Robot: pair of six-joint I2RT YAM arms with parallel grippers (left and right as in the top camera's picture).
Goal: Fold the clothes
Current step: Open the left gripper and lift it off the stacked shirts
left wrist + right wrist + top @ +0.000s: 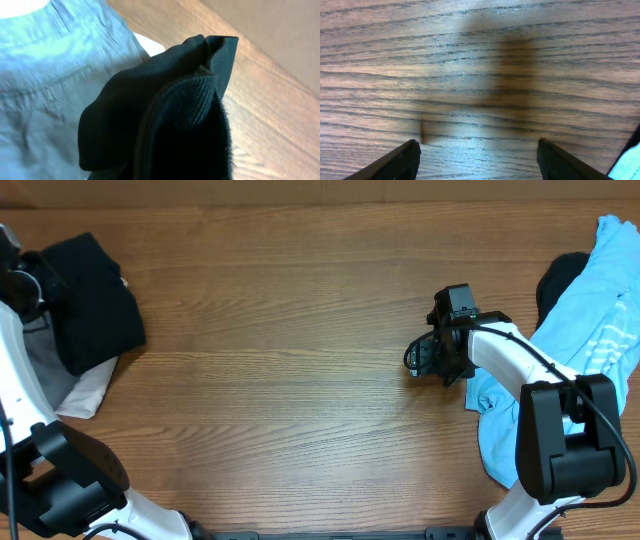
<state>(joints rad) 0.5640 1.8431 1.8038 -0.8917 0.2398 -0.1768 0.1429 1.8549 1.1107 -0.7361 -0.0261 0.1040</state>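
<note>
Blue shirt lies at 3 o'clock of the right gripper, long axis 1 to 7, right arm nearer; jaws wide, empty. Black shirt at 9; left gripper hold cannot be told.

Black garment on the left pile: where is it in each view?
Overhead: black garment at the left edge, on grey cloth.
Left wrist: black garment fills centre to bottom, grey cloth beside it.
Right wrist: not in it.
Shared landmark: the wood table.

Brown wood-grain table
</note>
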